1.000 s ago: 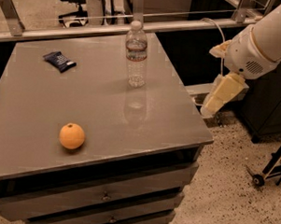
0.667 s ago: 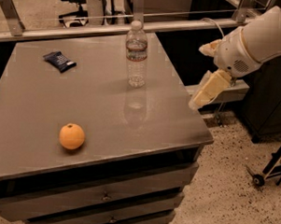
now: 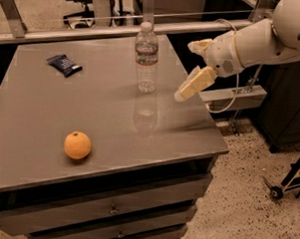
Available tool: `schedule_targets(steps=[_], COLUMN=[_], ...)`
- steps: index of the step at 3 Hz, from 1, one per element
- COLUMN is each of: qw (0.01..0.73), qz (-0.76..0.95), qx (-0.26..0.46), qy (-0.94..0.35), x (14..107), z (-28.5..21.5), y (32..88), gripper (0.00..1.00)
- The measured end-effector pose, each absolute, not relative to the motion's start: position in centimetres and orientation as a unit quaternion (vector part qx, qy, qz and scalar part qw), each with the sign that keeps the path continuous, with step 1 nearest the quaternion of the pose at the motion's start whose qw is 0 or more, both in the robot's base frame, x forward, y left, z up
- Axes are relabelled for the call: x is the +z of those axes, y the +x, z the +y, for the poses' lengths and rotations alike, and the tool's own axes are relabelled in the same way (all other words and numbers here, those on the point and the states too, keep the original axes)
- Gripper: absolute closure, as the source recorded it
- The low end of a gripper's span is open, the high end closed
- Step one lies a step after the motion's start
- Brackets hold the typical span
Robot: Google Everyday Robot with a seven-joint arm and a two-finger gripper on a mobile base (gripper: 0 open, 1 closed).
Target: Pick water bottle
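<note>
the broad grey table [image 3: 50, 117] with drawers carries everything. the white robot arm [image 3: 253, 44] has swung in from beyond the table's right edge, so its cream 2-finger hand [image 3: 189, 73] now hangs over the tabletop, near the bottle's right side but not touching it. the reach looks nearly done, the grasp not begun. the arm stretches leftward, wrist angled down, fingers apart. the small clear ribbed plastic water bottle [image 3: 146, 59] stands upright at the far middle. the round orange [image 3: 77, 145] sits front left, the dark snack packet [image 3: 64, 64] far left.
</note>
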State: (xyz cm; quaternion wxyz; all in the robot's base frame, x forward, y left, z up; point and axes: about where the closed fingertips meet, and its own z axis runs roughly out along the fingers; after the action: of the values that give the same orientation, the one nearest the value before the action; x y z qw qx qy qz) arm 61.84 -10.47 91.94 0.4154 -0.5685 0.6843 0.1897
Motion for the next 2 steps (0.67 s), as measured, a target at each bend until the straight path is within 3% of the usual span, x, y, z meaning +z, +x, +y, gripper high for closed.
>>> schedule_targets(steps=[2], qw=[0.468], qz=[0.645], qx=[0.263], qy=[-0.544], x=[90.2], z=[-5.1], y=[66.6], gripper=[0.0])
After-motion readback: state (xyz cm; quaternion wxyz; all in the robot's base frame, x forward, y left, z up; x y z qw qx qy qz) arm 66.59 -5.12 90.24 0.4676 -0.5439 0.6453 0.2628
